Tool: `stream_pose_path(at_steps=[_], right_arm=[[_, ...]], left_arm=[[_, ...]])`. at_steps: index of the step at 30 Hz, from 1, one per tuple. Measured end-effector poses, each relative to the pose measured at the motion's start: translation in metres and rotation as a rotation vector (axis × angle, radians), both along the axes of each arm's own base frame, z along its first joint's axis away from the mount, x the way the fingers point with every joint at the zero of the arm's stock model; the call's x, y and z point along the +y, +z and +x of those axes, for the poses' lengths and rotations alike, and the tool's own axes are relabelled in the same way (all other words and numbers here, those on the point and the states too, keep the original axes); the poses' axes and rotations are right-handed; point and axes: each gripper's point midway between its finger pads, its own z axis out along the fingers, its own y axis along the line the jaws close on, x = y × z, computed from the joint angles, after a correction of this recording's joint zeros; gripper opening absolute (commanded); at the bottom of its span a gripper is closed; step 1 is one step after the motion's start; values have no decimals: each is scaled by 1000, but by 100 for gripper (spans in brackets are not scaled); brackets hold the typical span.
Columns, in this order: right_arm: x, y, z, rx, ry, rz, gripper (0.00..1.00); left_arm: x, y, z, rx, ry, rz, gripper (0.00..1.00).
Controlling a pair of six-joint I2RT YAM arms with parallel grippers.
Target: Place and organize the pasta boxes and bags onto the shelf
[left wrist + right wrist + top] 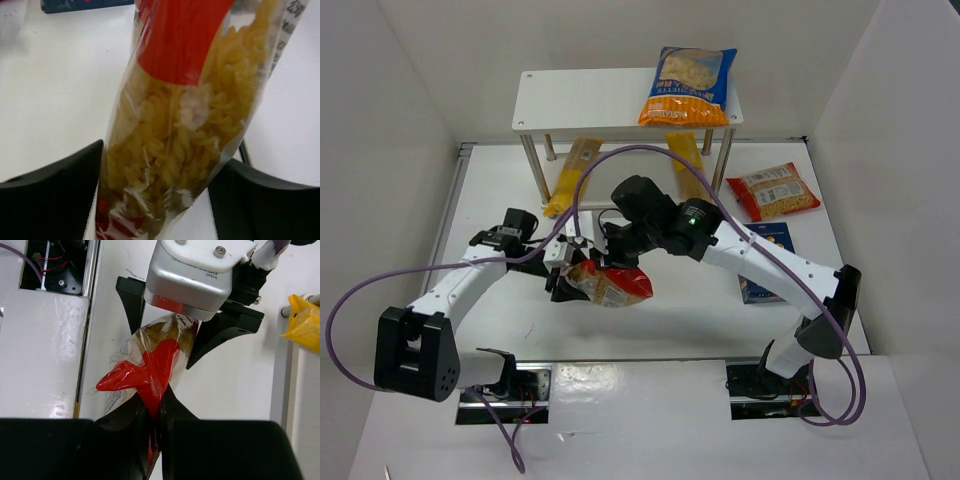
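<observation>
Counting bags: five, namely two red, one orange-and-blue and two long yellow.
Cartons: one blue carton [776, 237].
Shelves: one shelf [580, 100], a white top on thin metal legs, at the far side of the table [520, 330].
Held red bag [612, 285]: mid-table, in front of the shelf, between the two grippers.
Held bag's axis: its long axis runs from one gripper to the other, with the red sealed end at the right gripper and the clear, pasta-filled end at the left gripper.
Right gripper [159, 405]: fingers pinched tight on the bag's red end seam.
Left gripper [167, 160]: jaws spread wide, one finger on each side of the pasta-filled end, close against the film. No squeeze shows.
Second red bag [772, 190]: flat on the table, just right of the shelf's right legs. Its long axis runs roughly left to right, the right end a little farther away.
Orange-and-blue bag [688, 87]: on the right end of the shelf's top. Its long axis runs front to back, orange end toward the arms, blue end away.
Left spaghetti pack [572, 175]: under the shelf top, near end sticking out in front and slanting left.
Right spaghetti pack [685, 165]: under the shelf top, near end slanting right, so the two packs splay apart.
Blue carton's place: flat on the table at the right, partly hidden under the right arm, long axis roughly front to back.
</observation>
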Motion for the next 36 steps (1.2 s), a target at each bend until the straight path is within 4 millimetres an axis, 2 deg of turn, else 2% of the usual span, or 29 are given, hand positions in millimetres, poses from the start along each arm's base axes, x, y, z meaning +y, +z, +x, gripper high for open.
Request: stream_pose_path(at_steps=[1, 4, 5, 8, 9, 11, 12, 15, 16, 20, 23, 26, 30, 36], right_arm=[[0, -1, 0, 5, 0, -2, 0], [-2, -3, 2, 12, -4, -9, 0], [-2, -4, 2, 19, -1, -10, 0], [-3, -4, 4, 30, 1, -4, 0], [-4, -3, 5, 34, 0, 0, 5], [-6, -2, 12, 43, -29, 6, 33], [-7, -1, 16, 48, -45, 12, 66], [-12, 6, 38, 31, -121, 62, 88], [-19, 7, 48, 25, -161, 73, 98], [-55, 13, 87, -28, -329, 108, 100], [-85, 18, 104, -82, -436, 131, 100], [-113, 26, 110, -127, -511, 163, 100], [-155, 36, 115, -178, -614, 199, 100], [-204, 41, 114, -228, -727, 231, 100]], left_arm=[[-1, -1, -1, 7, -7, -3, 72], [-4, 0, 0, 15, -18, -8, 3], [-5, 1, 0, 16, -21, -10, 0], [-8, 5, 5, 20, -20, -9, 0], [-8, 6, 6, 24, -16, -9, 0], [-8, 7, 9, 44, 1, 0, 0], [-8, 8, 11, 53, 11, 4, 0], [-5, 8, 20, 82, 56, 19, 0], [-4, 9, 23, 88, 70, 20, 0], [3, 7, 36, 132, 147, 47, 0], [5, 6, 49, 185, 198, 78, 0], [4, 9, 66, 236, 240, 94, 0], [0, 22, 79, 252, 278, 81, 0], [-16, 24, 75, 249, 290, 115, 0]])
